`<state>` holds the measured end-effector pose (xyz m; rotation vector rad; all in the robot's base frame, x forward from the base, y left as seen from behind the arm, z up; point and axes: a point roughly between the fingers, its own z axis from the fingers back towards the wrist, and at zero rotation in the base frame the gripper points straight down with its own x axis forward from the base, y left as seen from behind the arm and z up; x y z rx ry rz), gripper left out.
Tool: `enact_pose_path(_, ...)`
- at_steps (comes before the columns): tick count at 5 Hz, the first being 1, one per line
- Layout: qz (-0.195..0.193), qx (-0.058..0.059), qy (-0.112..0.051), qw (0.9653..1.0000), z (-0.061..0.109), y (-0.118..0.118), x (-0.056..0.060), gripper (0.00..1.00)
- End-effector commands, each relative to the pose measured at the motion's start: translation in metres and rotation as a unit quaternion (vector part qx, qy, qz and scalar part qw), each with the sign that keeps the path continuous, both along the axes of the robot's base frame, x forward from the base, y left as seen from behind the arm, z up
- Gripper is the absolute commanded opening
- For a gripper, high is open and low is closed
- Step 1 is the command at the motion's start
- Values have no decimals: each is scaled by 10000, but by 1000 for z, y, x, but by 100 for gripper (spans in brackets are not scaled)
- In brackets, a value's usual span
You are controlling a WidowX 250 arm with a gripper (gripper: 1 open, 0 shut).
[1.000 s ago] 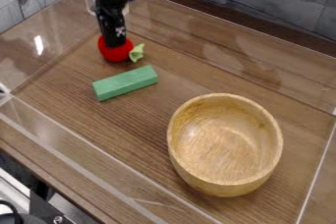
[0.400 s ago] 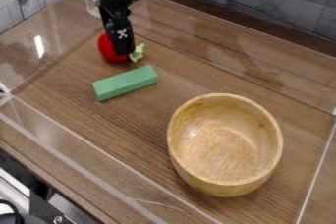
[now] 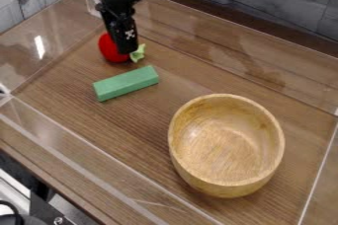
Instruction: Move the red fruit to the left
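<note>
Red fruit [image 3: 111, 47] is what matters on this table, and it sits far from me, in the upper left of the frame, so I come to it last.

Nearest to me, along the bottom and the left edge, runs a clear plastic wall [image 3: 79, 150] that fences the wooden table [image 3: 224, 66]. Just behind it, in the lower right, stands a wooden bowl [image 3: 226, 143], wide and round, with its mouth up. I see nothing inside it.

Further back, left of the middle, a green block [image 3: 126, 84] lies flat on the wood, long and thin, turned at a slant. It is well apart from the bowl.

Just behind the block, up and to the left, is the red fruit, small and round, resting on the table. A bit of green leaf [image 3: 136, 53] shows at its right side, near the block but not touching it as far as I can see.

Over the fruit hangs the black gripper [image 3: 126, 41], pointing straight down from the top edge of the frame. Its tip covers the right part of the fruit. From this side the fingers look like one dark shape, so I cannot tell if they are apart or together, or if they touch the fruit.

Behind all of it stands a grey plank wall [image 3: 264, 2].
</note>
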<state>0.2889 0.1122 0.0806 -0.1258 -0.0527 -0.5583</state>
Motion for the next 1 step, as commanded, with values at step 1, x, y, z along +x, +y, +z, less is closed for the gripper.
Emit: enact_pose_path(1, 317, 94, -300, 9990, 24, 8, 11, 0)
